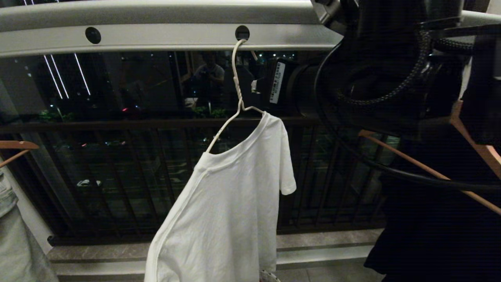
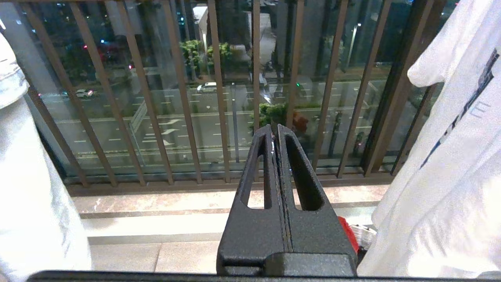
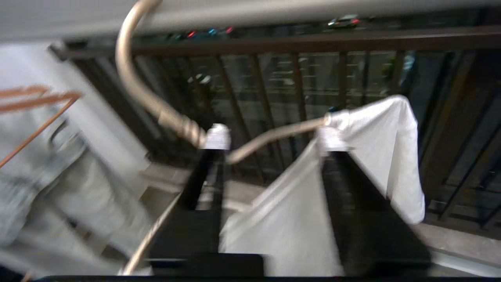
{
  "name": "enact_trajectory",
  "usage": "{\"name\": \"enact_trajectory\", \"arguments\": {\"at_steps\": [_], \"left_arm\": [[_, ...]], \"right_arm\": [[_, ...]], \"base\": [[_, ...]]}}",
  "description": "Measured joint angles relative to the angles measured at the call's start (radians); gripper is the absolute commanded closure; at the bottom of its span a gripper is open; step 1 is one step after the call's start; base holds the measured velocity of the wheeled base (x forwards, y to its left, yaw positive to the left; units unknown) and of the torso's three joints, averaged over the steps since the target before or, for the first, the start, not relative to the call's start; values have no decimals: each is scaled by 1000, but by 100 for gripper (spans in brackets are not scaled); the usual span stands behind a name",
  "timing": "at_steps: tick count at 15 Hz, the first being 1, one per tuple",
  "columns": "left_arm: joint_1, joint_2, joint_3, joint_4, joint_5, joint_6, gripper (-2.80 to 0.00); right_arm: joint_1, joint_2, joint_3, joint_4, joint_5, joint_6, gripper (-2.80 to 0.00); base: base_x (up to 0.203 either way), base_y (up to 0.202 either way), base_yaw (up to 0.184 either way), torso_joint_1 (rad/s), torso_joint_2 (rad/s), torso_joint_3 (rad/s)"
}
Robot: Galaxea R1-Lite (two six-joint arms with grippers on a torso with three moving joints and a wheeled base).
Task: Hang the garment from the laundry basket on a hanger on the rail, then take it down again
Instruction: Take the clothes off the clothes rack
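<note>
Much of the head view's right side is blocked by the right arm's dark bulk and cable, raised close to the camera. Behind it a black garment (image 1: 430, 235) is hung on a brown wooden hanger (image 1: 475, 147). At the far left a pale grey-green garment (image 1: 11, 243) is seen on another wooden hanger (image 1: 15, 147). Dark balcony railing bars (image 1: 117, 176) run across the background, with a stone ledge (image 1: 313, 239) below.

The hanger (image 1: 236, 102), thin cream-white wire with a twisted neck, is hooked through a round hole in the rail (image 1: 164, 39). The T-shirt (image 1: 231, 207) is draped on it lopsidedly: one shoulder sits high on the right side of the wire, the rest sags down to the left, leaving that wire arm bare. White, wrinkled; part of a dark print shows only in the left wrist view.

The right gripper (image 3: 270, 149) is seen at the hanger's neck, jaws parted, wire and shirt collar between the fingers, nothing clamped. The left gripper (image 2: 276, 131) is held low beside the shirt, jaws pressed together, empty.
</note>
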Motion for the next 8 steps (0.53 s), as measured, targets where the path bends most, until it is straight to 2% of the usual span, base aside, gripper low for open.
{"name": "enact_trajectory", "arguments": {"at_steps": [4, 8], "left_arm": [[0, 0, 0, 0, 0, 0, 0], [0, 0, 0, 0, 0, 0, 0]], "right_arm": [[39, 40, -31, 0, -62, 1, -280], [87, 37, -4, -2, -83, 1, -280]], "base": [[0, 0, 0, 0, 0, 0], [0, 0, 0, 0, 0, 0]]}}
